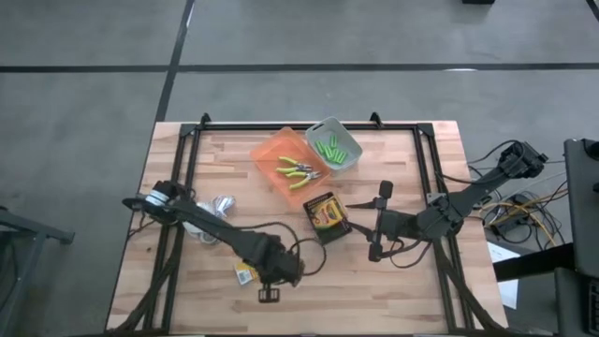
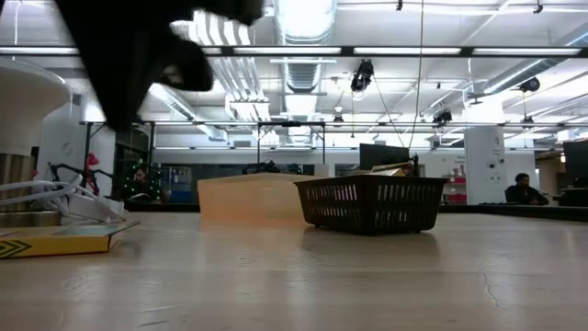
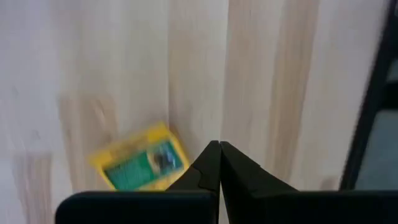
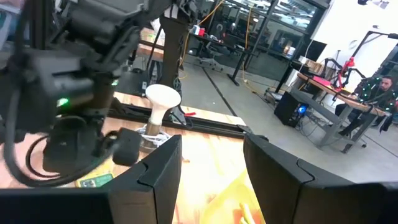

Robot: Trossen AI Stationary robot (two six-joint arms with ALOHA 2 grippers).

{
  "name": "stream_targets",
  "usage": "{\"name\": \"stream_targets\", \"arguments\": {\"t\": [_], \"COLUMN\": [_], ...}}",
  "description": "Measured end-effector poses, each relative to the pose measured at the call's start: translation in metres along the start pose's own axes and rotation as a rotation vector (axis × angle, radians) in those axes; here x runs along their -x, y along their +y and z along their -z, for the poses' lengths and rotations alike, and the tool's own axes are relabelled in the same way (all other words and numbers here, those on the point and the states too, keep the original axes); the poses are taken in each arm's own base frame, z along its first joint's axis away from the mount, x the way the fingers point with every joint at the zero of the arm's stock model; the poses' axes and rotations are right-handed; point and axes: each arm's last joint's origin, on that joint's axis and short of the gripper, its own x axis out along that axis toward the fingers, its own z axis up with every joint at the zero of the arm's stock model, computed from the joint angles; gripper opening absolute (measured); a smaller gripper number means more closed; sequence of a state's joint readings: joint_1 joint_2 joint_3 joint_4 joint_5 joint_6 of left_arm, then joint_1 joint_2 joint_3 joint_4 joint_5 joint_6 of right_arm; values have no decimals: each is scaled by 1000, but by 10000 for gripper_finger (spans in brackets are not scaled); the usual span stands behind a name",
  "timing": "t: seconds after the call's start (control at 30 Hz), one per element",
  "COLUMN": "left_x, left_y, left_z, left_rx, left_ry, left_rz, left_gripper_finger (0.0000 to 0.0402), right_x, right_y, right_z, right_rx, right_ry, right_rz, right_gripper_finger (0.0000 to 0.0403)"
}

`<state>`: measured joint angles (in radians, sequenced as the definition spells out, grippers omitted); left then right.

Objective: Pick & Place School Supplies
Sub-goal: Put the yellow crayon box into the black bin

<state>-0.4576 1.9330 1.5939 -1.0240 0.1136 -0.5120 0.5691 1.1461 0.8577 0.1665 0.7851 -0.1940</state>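
Left pincer (image 1: 270, 294) at about 7 o'clock on the table (image 1: 412, 290), near the front edge, pressed together with nothing between the fingers (image 3: 208, 165); fingertips meeting in a point in the left wrist view. Just beside it, at its 10 o'clock, a small yellow-and-green box (image 1: 245, 273) flat on the wood, apart from the tips; same box (image 3: 142, 160) lying tilted in the left wrist view, and low at the left edge in the low view (image 2: 55, 241).

Right pincer (image 1: 376, 221) at about 4 o'clock from table centre, partly open and pinching nothing, pointing toward a second, darker box (image 1: 327, 216) near the middle; tips close to that box, contact not clear.

Orange bin (image 1: 284, 165) at 12 o'clock from centre, holding two green-handled pliers (image 1: 298, 171). Grey bin (image 1: 334, 143) touching its right side, holding lime-green markers (image 1: 328, 147). In the low view, a dark mesh basket (image 2: 371, 202) beside a pale orange wall (image 2: 248, 197).

White round thing with coiled cable (image 1: 221, 208) at 9 o'clock, under the left arm; shown upright (image 4: 161, 107) in the right wrist view.

People seated in the room beyond the table, one at the far right (image 2: 520, 188).
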Motion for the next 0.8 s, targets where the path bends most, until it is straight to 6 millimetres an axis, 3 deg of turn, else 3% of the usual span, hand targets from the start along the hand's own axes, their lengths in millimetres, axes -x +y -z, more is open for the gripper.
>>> {"name": "stream_targets", "arguments": {"t": [0.23, 0.47, 0.63, 0.8], "left_x": [-29, -58, -69, -73], "left_y": [-3, 14, 23, 34], "left_z": [30, 52, 56, 50], "left_rx": [21, 60, 115, 324], "left_ry": [134, 162, 146, 95], "left_rz": [-103, -252, -244, -241], "left_gripper_finger": [11, 6, 16, 14], "right_x": [0, 0, 0, 0], "right_y": [0, 0, 0, 0], "right_z": [0, 0, 0, 0], "right_rx": [1, 1, 2, 2], "right_ry": [1, 1, 2, 2], "right_rz": [0, 0, 0, 0], "right_gripper_finger": [169, 169, 169, 169]}}
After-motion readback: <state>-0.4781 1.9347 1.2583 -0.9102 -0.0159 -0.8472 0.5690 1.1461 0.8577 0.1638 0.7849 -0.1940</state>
